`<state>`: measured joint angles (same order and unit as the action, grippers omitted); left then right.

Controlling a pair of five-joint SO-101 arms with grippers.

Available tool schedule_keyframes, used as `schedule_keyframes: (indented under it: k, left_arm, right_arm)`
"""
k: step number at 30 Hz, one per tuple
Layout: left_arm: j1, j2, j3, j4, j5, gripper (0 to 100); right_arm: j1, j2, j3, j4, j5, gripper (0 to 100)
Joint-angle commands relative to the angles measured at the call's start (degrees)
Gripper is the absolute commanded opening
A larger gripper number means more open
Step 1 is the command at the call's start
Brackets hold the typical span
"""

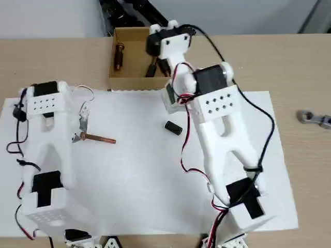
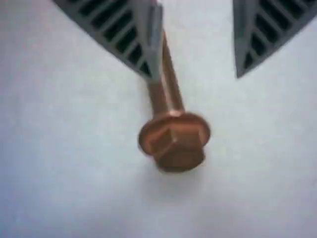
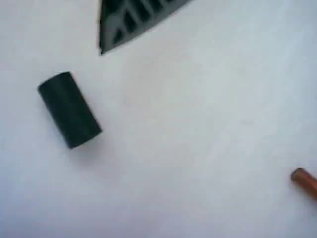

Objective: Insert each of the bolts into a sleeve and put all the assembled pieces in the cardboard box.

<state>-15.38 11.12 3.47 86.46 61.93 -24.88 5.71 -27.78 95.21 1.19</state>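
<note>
A copper bolt point(image 1: 98, 138) lies on the white sheet point(image 1: 134, 186), its hex head point(image 2: 174, 141) toward the left arm. My left gripper point(image 2: 195, 69) is open low over its shank point(image 2: 168, 84); one fingertip point(image 2: 153, 64) is at the shank and the other is apart from it. A black sleeve point(image 1: 174, 127) lies on its side mid-sheet. My right gripper point(image 1: 169, 98) hangs just beyond the sleeve point(image 3: 69, 109), open and holding nothing; one finger point(image 3: 129, 25) shows with bare sheet beside it. The cardboard box point(image 1: 115, 57) at the back holds three assembled pieces point(image 1: 119, 56).
The right arm's forearm point(image 1: 170, 41) reaches over the box's right side. A metal tool point(image 1: 310, 118) lies on the bare wooden table at far right. The bolt's tip point(image 3: 304, 181) shows in the right wrist view. Open sheet lies between the two arms.
</note>
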Motion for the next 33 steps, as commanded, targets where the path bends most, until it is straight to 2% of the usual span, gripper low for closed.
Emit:
schedule_keyframes:
  k: [1, 10, 24, 33]
  left_arm:
    - [0.26, -2.64, 1.01, -4.31, 0.35, 9]
    - [0.35, -1.85, 1.63, -8.26, 0.7, 9]
    - [0.79, 13.89, -3.56, -8.0, 2.81, 9]
    - [2.99, 10.81, -18.24, 11.08, 5.1, 9]
  right_arm:
    - [-0.66, 0.13, -2.29, -0.57, 0.44, 22.0]
    - [-0.75, 2.24, -2.29, -0.66, 0.44, 22.0]
    - [-0.75, 2.33, -2.29, -3.03, 0.35, 22.0]
    - [-0.75, 2.33, -2.29, -2.95, 0.35, 22.0]
